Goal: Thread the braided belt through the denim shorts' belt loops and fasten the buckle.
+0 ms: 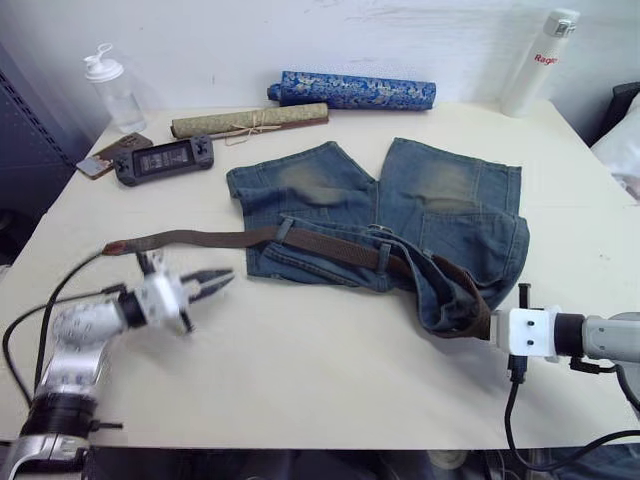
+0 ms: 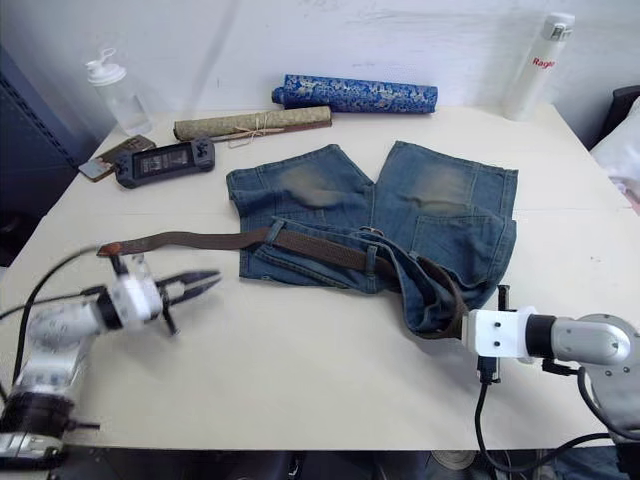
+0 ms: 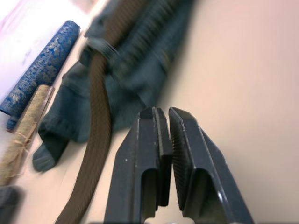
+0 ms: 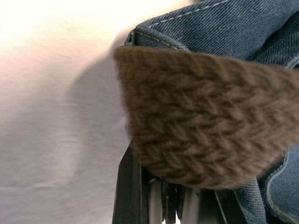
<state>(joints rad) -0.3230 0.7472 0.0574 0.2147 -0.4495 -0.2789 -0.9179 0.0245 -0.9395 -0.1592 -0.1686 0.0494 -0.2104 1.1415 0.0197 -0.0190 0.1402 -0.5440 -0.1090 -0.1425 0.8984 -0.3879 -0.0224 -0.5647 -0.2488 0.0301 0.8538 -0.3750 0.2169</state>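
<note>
On the cream table [image 1: 300, 380] the denim shorts [image 1: 400, 205] are laid flat, legs pointing toward the far wall, waistband toward the robot. The braided belt [image 1: 330, 245] is run along that waistband, passed under a belt loop [image 1: 284, 231] near the shorts' left end, and its tan tip [image 1: 116, 246] is stretched out onto bare table well left of the shorts. At the shorts' right corner the belt is curled round a bunched fold of denim. The right gripper [image 4: 173, 198] is pressed right there, its fingers clamped on the braided belt where it loops against the denim. The left gripper [image 1: 222, 279] is held just off the shorts' left edge, below the loose strap, its fingers [image 3: 145, 154] drawn together with only a thin slit between, nothing held. Beyond the shorts, a blue patterned roll [image 1: 352, 91] and a tan roll [image 1: 250, 121] are lined up.
</note>
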